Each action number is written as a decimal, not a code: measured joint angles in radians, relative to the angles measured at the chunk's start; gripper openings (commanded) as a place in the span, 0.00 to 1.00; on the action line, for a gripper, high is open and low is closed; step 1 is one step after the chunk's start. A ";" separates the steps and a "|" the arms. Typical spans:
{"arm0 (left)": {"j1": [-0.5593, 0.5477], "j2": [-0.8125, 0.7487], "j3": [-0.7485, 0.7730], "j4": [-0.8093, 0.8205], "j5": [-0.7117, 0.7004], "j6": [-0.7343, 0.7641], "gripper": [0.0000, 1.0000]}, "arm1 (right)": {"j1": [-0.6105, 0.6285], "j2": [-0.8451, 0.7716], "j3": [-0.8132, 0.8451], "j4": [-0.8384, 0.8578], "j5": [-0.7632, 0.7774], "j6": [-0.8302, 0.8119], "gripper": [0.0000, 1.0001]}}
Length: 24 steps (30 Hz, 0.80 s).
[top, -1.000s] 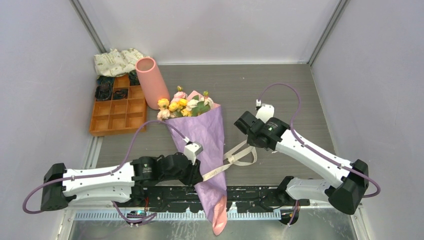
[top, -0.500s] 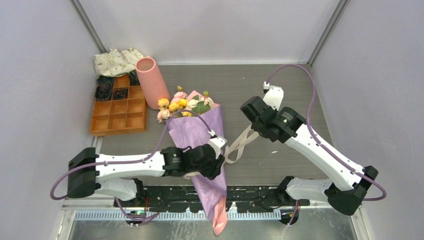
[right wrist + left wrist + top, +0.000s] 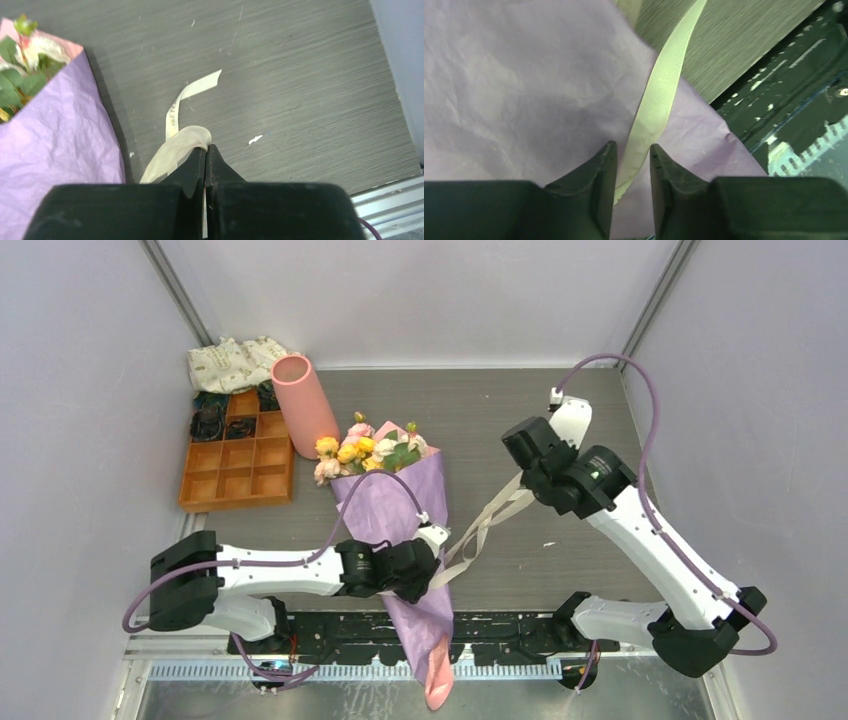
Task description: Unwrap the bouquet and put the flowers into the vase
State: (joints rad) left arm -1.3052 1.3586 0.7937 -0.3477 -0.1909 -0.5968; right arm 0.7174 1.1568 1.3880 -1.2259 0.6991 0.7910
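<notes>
Bouquet [image 3: 390, 495], stems hidden in paper [image 3: 60, 130] (ribbon [image 3: 172, 150] pinched in right tool [image 3: 205, 147])

Soft even light, dim left-wrist view

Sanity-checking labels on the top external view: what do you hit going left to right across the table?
orange tray → vase → bouquet → ribbon → right gripper, shut on the ribbon. The left gripper overlaps the bouquet, so it is left out.
</notes>
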 measured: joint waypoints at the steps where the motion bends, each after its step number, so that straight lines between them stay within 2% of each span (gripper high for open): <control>1: 0.000 0.011 -0.008 -0.002 0.000 -0.009 0.23 | -0.014 -0.003 0.020 -0.006 0.006 -0.010 0.01; 4: 0.000 0.022 -0.027 -0.026 -0.003 -0.051 0.12 | -0.052 -0.010 0.079 -0.016 0.024 -0.036 0.03; 8: 0.000 -0.048 -0.042 -0.136 -0.075 -0.138 0.10 | -0.126 -0.019 0.111 -0.024 0.036 -0.060 0.04; 10: 0.000 -0.158 -0.049 -0.224 -0.128 -0.191 0.08 | -0.160 -0.018 0.111 -0.034 0.033 -0.067 0.09; 11: 0.000 -0.233 -0.048 -0.270 -0.163 -0.225 0.07 | -0.175 -0.017 0.111 -0.036 0.032 -0.071 0.17; 13: 0.000 -0.407 -0.042 -0.379 -0.232 -0.294 0.08 | -0.193 -0.017 0.111 -0.037 0.032 -0.077 0.42; 14: 0.000 -0.515 -0.031 -0.450 -0.273 -0.334 0.09 | -0.196 -0.018 0.111 -0.038 0.033 -0.078 0.48; 19: 0.001 -0.926 0.054 -0.734 -0.432 -0.499 0.14 | -0.197 -0.018 0.121 -0.040 0.019 -0.086 0.53; 22: 0.001 -1.082 0.062 -0.821 -0.481 -0.532 0.16 | -0.194 -0.019 0.132 -0.025 -0.023 -0.099 0.55; 24: 0.001 -1.132 0.059 -0.846 -0.504 -0.536 0.17 | -0.178 -0.019 0.134 -0.010 -0.046 -0.109 0.57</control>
State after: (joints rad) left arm -1.3041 0.2268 0.8524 -1.1942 -0.6952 -1.1328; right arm 0.5392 1.1381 1.5215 -1.2354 0.6529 0.6819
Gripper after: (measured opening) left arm 0.153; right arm 0.541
